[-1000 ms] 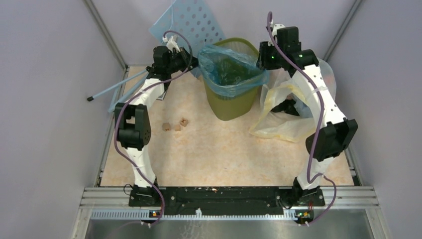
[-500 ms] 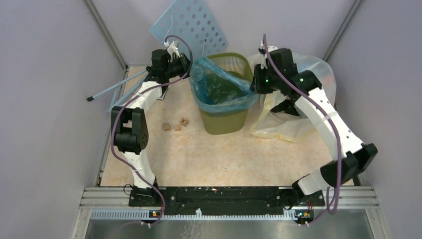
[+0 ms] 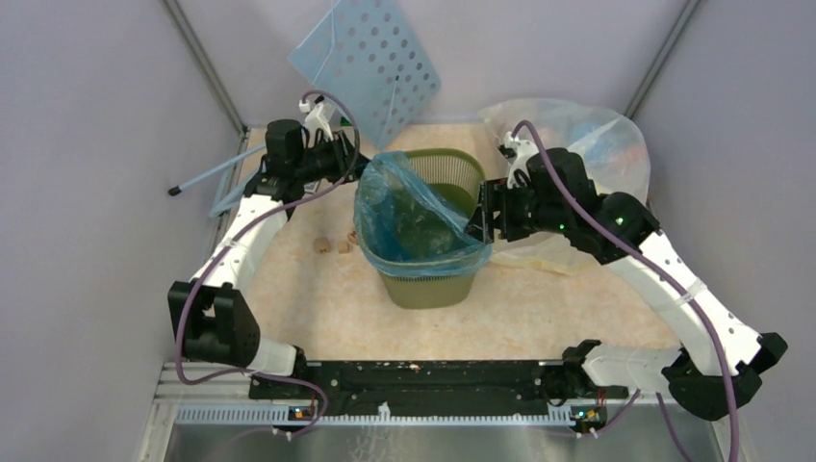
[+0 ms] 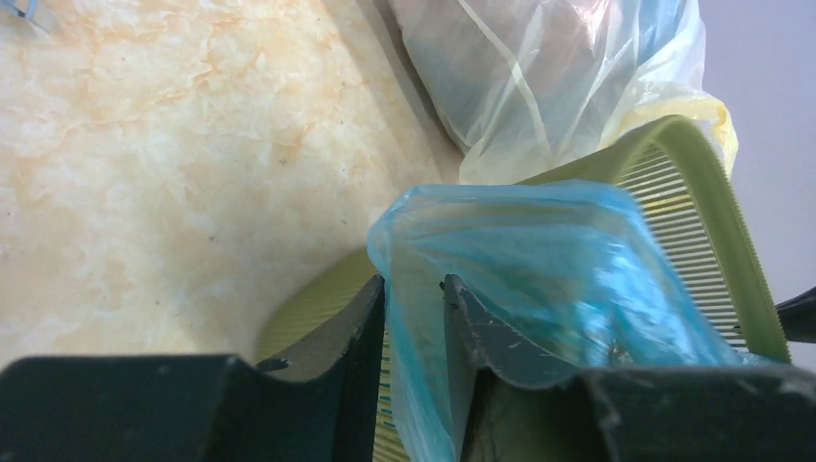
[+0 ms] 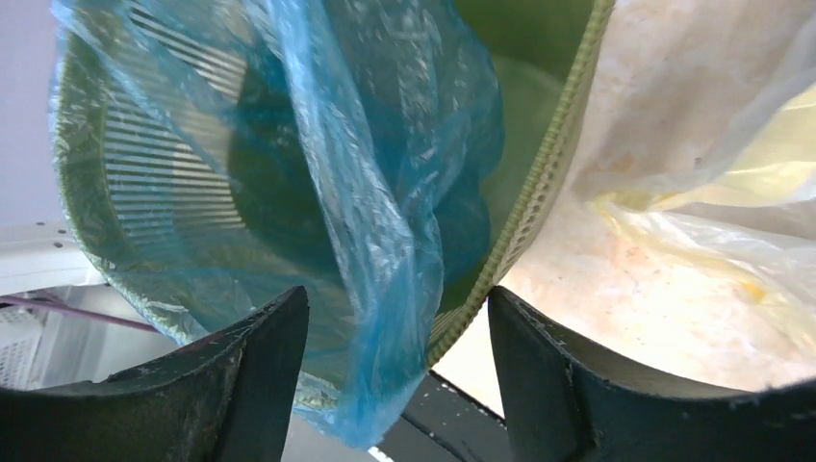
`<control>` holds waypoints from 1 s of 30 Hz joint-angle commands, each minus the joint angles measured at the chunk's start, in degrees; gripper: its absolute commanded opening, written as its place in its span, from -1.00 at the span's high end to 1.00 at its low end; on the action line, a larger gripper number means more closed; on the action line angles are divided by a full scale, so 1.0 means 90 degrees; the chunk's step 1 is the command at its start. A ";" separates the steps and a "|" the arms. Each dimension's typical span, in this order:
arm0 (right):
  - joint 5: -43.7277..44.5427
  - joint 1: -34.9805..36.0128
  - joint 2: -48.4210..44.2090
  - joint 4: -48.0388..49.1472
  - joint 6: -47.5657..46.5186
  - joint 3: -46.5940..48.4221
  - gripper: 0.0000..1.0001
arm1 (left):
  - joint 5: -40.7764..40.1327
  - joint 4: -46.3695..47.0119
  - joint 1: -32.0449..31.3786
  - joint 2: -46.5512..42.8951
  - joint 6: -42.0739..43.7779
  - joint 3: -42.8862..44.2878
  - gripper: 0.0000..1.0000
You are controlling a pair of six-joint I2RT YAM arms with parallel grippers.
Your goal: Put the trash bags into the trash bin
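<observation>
The olive-green trash bin (image 3: 433, 284) stands mid-table. The light-blue trash bag (image 3: 409, 217) sits inside it, its edge draped over the near and right rim and raised at the far left. My left gripper (image 3: 358, 168) is at the bin's far-left rim. In the left wrist view it (image 4: 414, 284) is partly open around the bag's edge, one finger outside the bin (image 4: 693, 221) and one inside. My right gripper (image 3: 478, 226) is at the right rim. In the right wrist view it (image 5: 396, 294) is open, straddling the bag's edge (image 5: 385, 192) and the rim (image 5: 548, 164).
A large clear yellowish bag (image 3: 577, 135) lies at the back right, close to the right arm. A perforated light-blue panel (image 3: 370, 53) leans on the back wall. A blue stick (image 3: 207, 176) lies at the left edge. Small brown blocks (image 3: 332, 245) lie left of the bin.
The bin with the bag has come from the back of the table toward the near side and a little left, both grippers moving with it. The clear bag behind is now partly uncovered.
</observation>
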 commanded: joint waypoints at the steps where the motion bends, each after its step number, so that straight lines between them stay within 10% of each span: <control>1: 0.0533 0.0003 -0.0055 -0.0186 -0.0602 0.0961 -0.33 | -0.0127 0.0002 -0.0038 -0.0355 0.0200 -0.0164 0.23; 11: 0.1727 0.0001 0.0596 -0.1007 -0.1486 0.2069 -0.36 | -0.1134 -0.0575 0.0016 -0.0514 0.0261 0.0070 -0.25; 15: 0.0572 0.0002 0.0680 -0.0726 -0.2051 0.2162 0.09 | -0.1989 -0.0926 0.0030 -0.0785 0.0480 0.0009 -0.49; 30: -0.0528 0.0226 0.1797 -0.0341 -0.2715 0.2032 0.15 | -0.2061 -0.1128 0.0030 -0.2447 0.0177 -0.1171 -0.41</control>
